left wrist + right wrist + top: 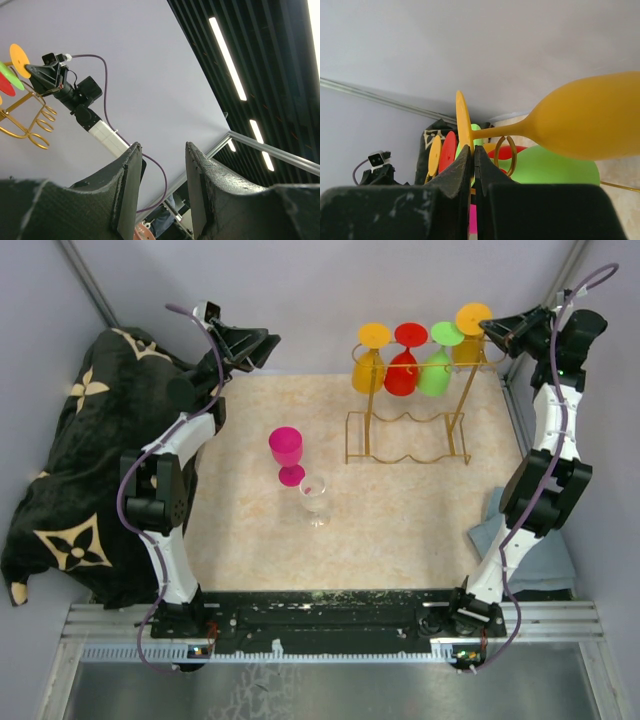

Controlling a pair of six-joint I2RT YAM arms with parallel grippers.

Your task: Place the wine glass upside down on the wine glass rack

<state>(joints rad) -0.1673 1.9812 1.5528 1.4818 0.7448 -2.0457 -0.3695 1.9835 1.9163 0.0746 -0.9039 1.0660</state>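
A yellow-orange wine glass [470, 332] hangs upside down at the right end of the gold wire wine glass rack [405, 452]. My right gripper [489, 329] is shut on the rim of its round foot [463, 125]. Its stem runs across to the bowl [590, 117], beside the rack's end loop [505, 152]. My left gripper [262, 346] is raised at the back left, far from the rack. It stands open [162, 148] with nothing between its fingers. The left wrist view also shows the rack loops [41, 127] and the held foot [20, 57].
Orange [371, 362], red [403, 366] and green [437, 366] glasses hang upside down on the rack. A pink glass [286, 452] and a clear glass [314, 498] stand upright mid-table. A black patterned cloth [70, 470] lies at the left edge and a grey cloth [545, 555] at the right.
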